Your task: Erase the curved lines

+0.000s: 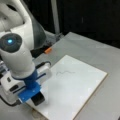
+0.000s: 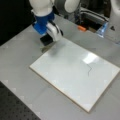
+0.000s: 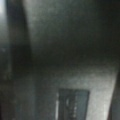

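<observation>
The curve lines point(image 1: 65, 72) are a short, faint dark-grey squiggle on the white rectangular board point(image 1: 75, 97). They also show in a front view as the curve lines point(image 2: 89, 69), near the right side of the board point(image 2: 62, 72). My gripper point(image 1: 38, 98) hangs under a blue mount and ends in a black block. That block is low over the board's corner, well away from the squiggle. In a front view the gripper point(image 2: 46, 40) is at the board's top-left corner. The wrist view is dark and blurred and shows no lines.
The board lies on a grey table point(image 1: 100, 55). A small orange object point(image 1: 48, 50) sits on the table behind the board, seen also as the orange object point(image 2: 81, 28). A bright glare spot point(image 2: 90, 58) lies just above the squiggle. The arm's white body point(image 1: 17, 55) towers over the board's corner.
</observation>
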Tool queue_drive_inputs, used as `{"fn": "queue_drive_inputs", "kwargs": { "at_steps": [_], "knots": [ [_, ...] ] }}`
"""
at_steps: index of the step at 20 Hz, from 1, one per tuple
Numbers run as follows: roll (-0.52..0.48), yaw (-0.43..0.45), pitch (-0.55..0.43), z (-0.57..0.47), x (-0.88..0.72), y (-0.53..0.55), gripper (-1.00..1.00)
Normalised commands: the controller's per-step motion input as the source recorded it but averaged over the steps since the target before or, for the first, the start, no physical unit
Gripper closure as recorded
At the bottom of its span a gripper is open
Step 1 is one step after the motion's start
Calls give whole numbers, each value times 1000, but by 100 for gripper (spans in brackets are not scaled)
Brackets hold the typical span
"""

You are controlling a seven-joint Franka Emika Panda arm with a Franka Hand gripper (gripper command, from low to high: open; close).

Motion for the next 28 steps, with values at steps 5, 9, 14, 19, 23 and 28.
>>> {"fn": "queue_drive_inputs", "kwargs": {
  "at_steps": [5, 9, 14, 19, 23, 28],
  "knots": [
    [-75, -205, -57, 20, -369, 580, 100],
    [-58, -159, -122, 2, -484, 708, 100],
    [21, -175, -148, -49, -497, 635, 100],
    [77, -198, -173, -146, -412, 409, 100],
    [142, -197, -204, -109, -225, 189, 100],
    [105, -282, -249, -52, -86, 97, 100]
  ]
}}
